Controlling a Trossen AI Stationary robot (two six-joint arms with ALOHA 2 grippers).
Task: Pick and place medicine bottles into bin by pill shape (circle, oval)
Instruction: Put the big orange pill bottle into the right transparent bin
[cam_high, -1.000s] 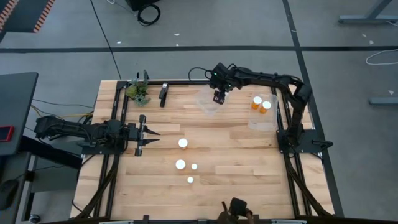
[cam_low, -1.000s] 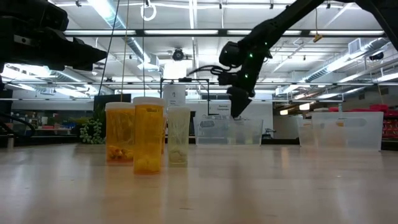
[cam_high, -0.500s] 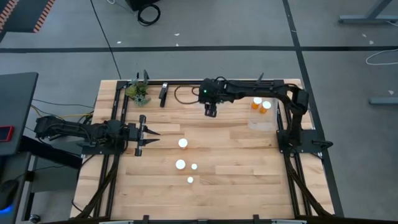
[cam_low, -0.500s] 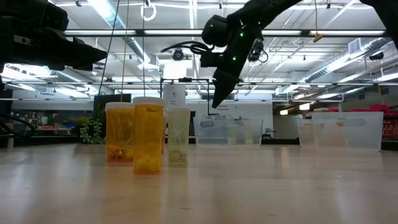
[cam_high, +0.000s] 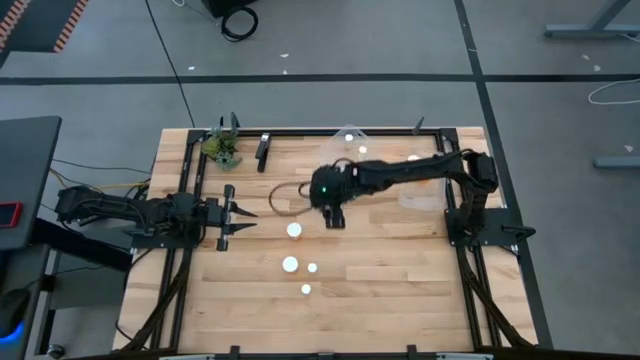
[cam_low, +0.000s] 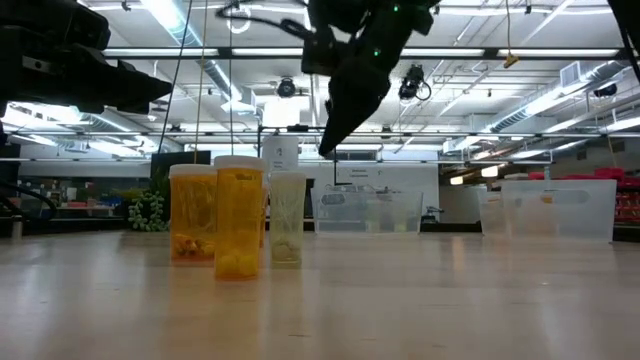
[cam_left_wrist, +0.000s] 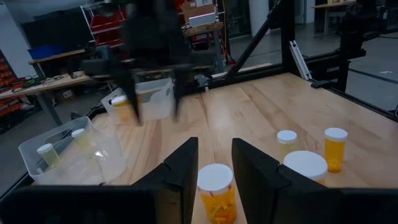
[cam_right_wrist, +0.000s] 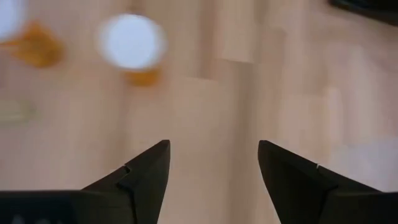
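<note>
Right gripper (cam_high: 331, 217): fingers apart, empty, hovering mid-table. Target, judged: medicine bottle (cam_high: 294, 230), upright, white-capped, just left of and slightly nearer than this gripper. Left gripper (cam_high: 240, 221): fingers apart, waiting farther left; the right is nearer.

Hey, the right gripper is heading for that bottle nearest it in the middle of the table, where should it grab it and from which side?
Best from straight above: the right gripper, open, hangs beside the nearest medicine bottle, which stands upright with its white cap up. Close the fingers across the round body just under the cap. Its sides are clear; the other bottles stand apart from it.
</note>
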